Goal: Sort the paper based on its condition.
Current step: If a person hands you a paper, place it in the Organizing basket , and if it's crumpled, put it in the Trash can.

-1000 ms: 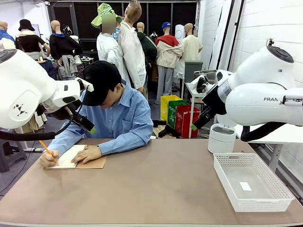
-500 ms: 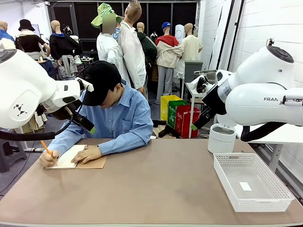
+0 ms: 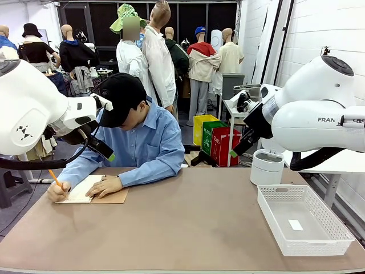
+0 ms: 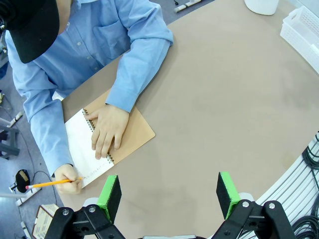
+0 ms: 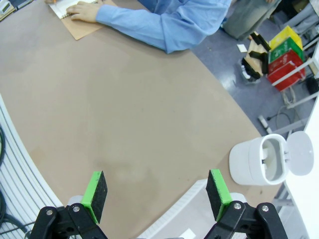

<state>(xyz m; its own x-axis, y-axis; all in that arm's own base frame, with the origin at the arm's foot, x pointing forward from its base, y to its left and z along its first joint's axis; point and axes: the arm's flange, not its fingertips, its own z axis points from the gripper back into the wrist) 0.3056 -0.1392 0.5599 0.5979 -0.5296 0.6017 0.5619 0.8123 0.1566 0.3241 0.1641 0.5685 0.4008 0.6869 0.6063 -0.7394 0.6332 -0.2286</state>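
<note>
The paper as a loose sheet is out of view. A person in a blue shirt writes with an orange pencil point(image 4: 52, 183) on the white page of a spiral notebook point(image 4: 79, 144) with a brown cover, at the table's far left, one hand point(image 4: 107, 130) flat on it. My left gripper point(image 4: 169, 191) hangs high above the table near the notebook point(image 3: 91, 191), open, nothing between its green pads. High over the table's right side, my right gripper point(image 5: 157, 191) is open and empty too.
A white mesh basket point(image 3: 336, 228) stands at the table's right front with a small white slip inside. A white lidded bin point(image 3: 267, 166) with its lid up stands behind it. Bare brown tabletop point(image 3: 194, 228) spreads between notebook and basket.
The person's writing hand has shifted slightly on the page. Both arms stay still.
</note>
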